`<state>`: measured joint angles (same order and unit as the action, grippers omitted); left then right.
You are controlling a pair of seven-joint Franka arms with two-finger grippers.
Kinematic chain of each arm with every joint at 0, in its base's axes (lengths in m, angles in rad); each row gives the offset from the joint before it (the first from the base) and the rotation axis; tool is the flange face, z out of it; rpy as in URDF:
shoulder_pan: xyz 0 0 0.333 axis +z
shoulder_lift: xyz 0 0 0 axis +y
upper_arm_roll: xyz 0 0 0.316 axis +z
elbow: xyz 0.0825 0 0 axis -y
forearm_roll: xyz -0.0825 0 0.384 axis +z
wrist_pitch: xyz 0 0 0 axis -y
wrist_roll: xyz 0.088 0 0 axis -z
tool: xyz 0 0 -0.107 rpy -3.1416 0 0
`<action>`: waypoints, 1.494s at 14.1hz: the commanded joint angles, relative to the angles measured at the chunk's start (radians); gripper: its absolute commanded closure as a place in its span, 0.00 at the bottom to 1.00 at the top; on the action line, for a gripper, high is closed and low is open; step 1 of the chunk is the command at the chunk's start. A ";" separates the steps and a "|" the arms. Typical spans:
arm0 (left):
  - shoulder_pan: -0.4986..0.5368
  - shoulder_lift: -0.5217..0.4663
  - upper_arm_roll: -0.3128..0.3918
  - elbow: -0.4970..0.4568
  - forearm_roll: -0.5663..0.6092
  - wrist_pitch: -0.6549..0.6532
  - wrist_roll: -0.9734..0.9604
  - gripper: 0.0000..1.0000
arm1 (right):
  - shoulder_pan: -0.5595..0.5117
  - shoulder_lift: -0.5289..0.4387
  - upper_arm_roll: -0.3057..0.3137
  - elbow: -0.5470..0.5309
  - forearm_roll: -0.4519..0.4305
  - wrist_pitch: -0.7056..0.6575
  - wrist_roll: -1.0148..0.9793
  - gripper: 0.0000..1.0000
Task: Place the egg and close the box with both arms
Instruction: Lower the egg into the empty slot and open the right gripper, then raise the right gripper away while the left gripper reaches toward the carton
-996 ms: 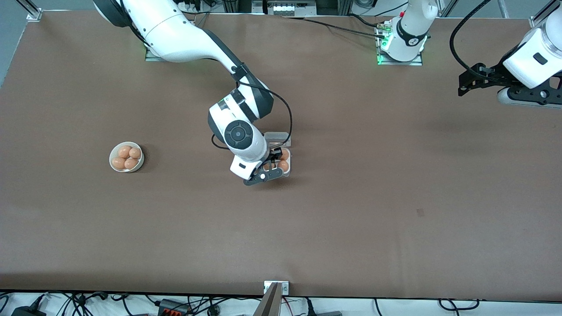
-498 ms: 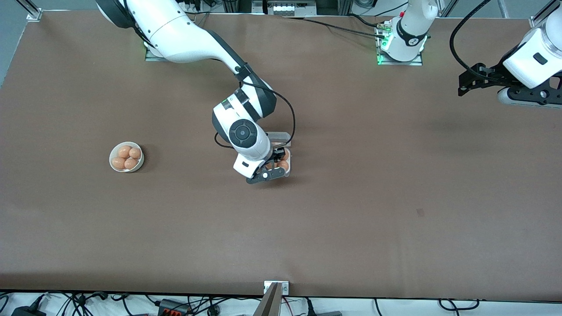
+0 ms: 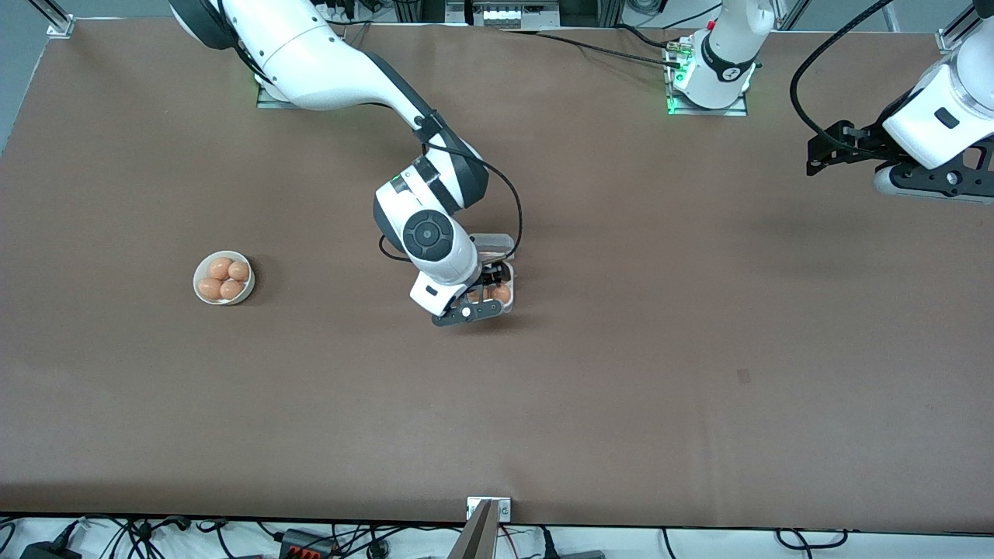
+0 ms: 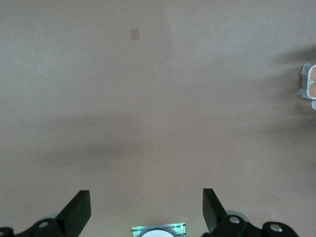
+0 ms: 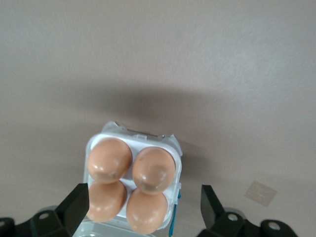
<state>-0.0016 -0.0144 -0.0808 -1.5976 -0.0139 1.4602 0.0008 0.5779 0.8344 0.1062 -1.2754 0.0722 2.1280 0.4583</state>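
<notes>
A: Where does the egg stand?

B: In the box [image 5: 178, 159], as far as I can judge. All four cells hold eggs [image 5: 154, 169], so I cannot tell which one is the task's egg. The box sits mid-table [image 3: 699, 373], nearer the right arm's end than the left's.

A: And the right gripper [image 5: 143, 193]?

B: It hangs just over the box, fingers [image 5: 78, 197] spread wide on either flank of the eggs, gripping nothing.

A: So the placing looks done. Closing is what's left?

B: That's my reading. The clear lid [image 3: 497, 242] lies open, on the edge of the box farther from the front camera.

A: How would you do it well?

B: Lift the right gripper straight up first, so a finger doesn't clip an egg or drag the light carton. Then one gripper should steady the base while the other swings the lid over from its free edge, pressing down evenly until it seats. Thin plastic will likely flex and spring back if pushed at one corner only.

A: The left gripper [image 4: 146, 207]?

B: Waiting, open and empty, high over the left arm's end of the table, well apart from the box. It has a long reach to make.

A: Anything else about?

B: A white bowl [image 3: 203, 273] of spare eggs toward the right arm's end, well out of the way.
</notes>
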 commanded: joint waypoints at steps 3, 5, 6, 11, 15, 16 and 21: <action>0.005 0.002 0.001 0.008 0.018 -0.012 0.022 0.53 | -0.018 -0.167 -0.101 0.002 -0.002 -0.147 0.022 0.00; 0.005 0.004 0.003 0.010 0.017 -0.032 0.021 0.85 | -0.018 -0.228 -0.160 0.002 -0.002 -0.218 0.016 0.00; 0.003 0.004 0.003 0.010 0.017 -0.032 0.019 0.93 | -0.020 -0.260 -0.196 0.002 -0.002 -0.258 0.016 0.00; 0.002 0.004 0.000 0.012 0.017 -0.038 0.013 0.99 | -0.117 -0.362 -0.270 0.001 0.000 -0.352 -0.115 0.00; -0.003 0.010 -0.007 0.012 0.019 -0.040 0.018 0.99 | -0.240 -0.397 -0.270 -0.002 -0.006 -0.365 -0.150 0.00; -0.011 0.010 -0.010 0.010 0.017 -0.052 0.018 0.99 | -0.268 -0.406 -0.270 -0.002 -0.006 -0.379 -0.177 0.00; -0.012 0.011 -0.149 -0.002 -0.003 -0.156 0.013 0.99 | -0.369 -0.452 -0.297 0.001 -0.002 -0.407 -0.221 0.00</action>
<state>-0.0142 -0.0034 -0.1756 -1.5978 -0.0161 1.3213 0.0087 0.2512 0.4440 -0.2013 -1.2506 0.0705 1.7366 0.2572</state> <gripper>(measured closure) 0.987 0.000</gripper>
